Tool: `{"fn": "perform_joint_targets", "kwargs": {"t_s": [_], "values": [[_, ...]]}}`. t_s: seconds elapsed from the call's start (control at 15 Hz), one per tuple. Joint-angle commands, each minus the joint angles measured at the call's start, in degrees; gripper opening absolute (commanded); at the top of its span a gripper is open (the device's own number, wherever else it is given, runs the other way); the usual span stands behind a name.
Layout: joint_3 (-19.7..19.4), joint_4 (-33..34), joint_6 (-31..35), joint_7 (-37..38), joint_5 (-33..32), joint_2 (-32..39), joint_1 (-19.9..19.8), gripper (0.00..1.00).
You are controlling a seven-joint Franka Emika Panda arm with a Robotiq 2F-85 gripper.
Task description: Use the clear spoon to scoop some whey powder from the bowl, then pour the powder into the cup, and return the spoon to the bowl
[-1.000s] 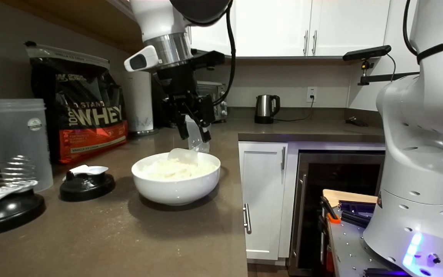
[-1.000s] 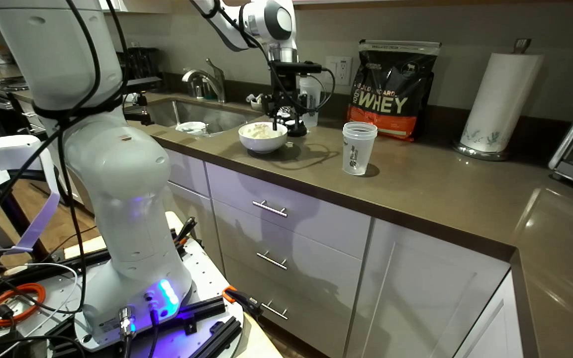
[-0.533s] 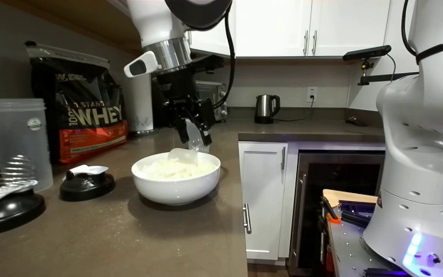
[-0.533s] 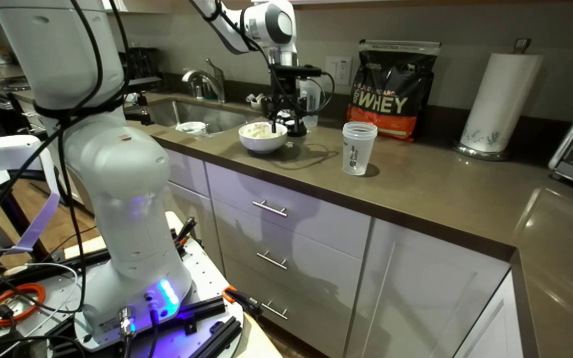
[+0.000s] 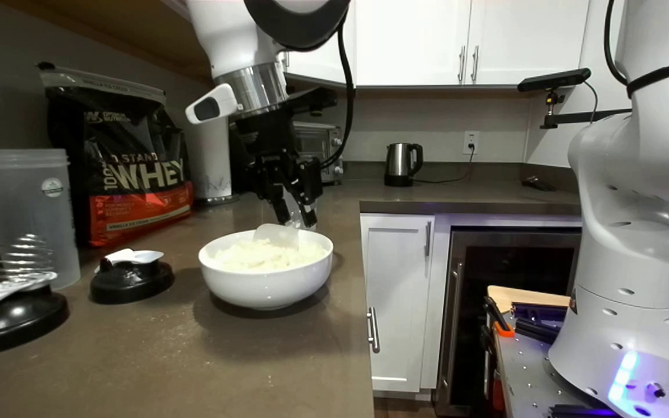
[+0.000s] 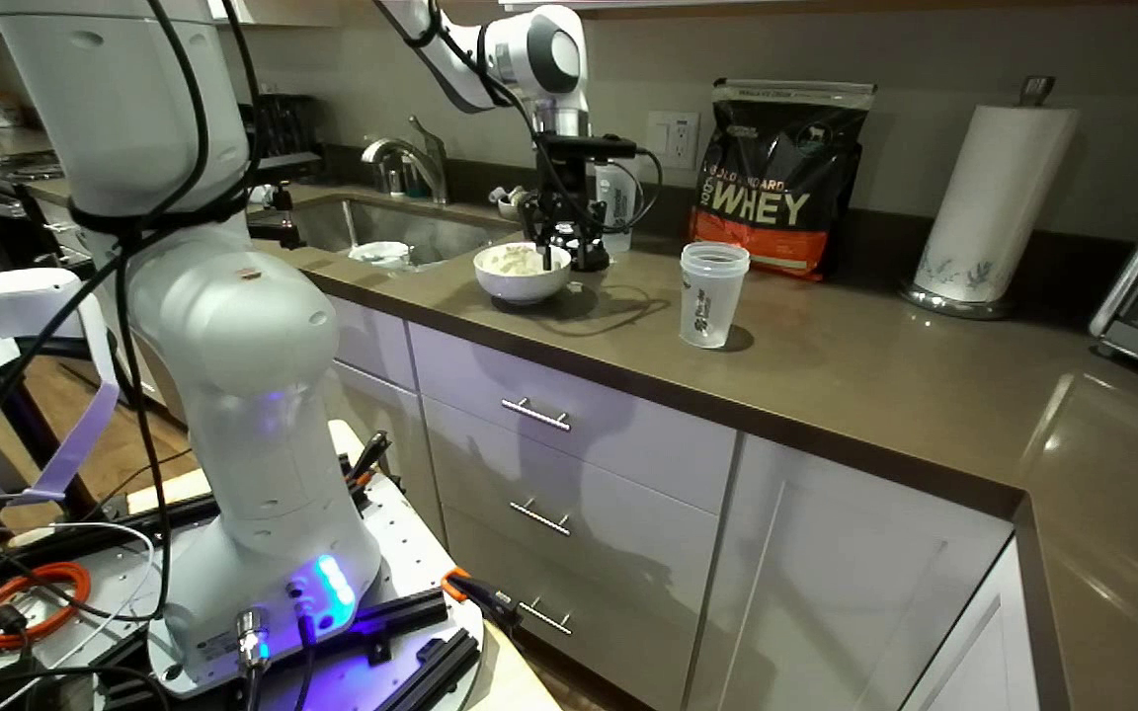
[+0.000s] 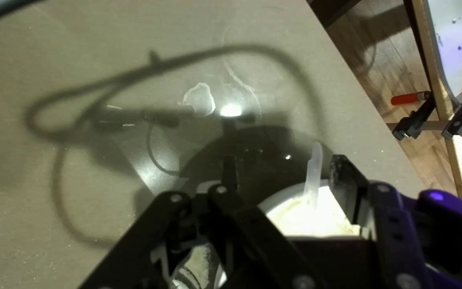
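Observation:
The white bowl stands on the counter and holds an off-white heap of whey powder. The bowl also shows in an exterior view. The clear spoon rests in the powder; in the wrist view its handle sticks up past the bowl rim. My gripper is open above the bowl's far rim. In the wrist view the handle shows between the open fingers, closer to the right one. The translucent cup stands apart from the bowl; my fingers partly hide it in an exterior view.
The black WHEY bag stands against the wall. A tall shaker tumbler and two black lids are beside the bowl. A paper towel roll stands further along. The counter's front edge runs close to bowl and cup.
My open gripper has moved down toward the bowl and tilted slightly. The bowl, spoon and cup have not moved.

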Motion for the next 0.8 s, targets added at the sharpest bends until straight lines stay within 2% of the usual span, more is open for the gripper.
{"fn": "perform_joint_targets", "kwargs": {"t_s": [0.0, 0.13, 0.47, 0.6, 0.73], "values": [[0.67, 0.37, 0.83, -0.36, 1.0, 0.57, -0.74, 0.58], [0.71, 0.37, 0.87, -0.38, 1.03, 0.7, -0.75, 0.59], [0.75, 0.54, 0.75, -0.52, 0.99, 0.96, -0.79, 0.45], [0.75, 0.59, 0.72, -0.59, 0.95, 0.98, -0.81, 0.23], [0.77, 0.57, 0.72, -0.68, 0.95, 0.96, -0.8, 0.13]]}}
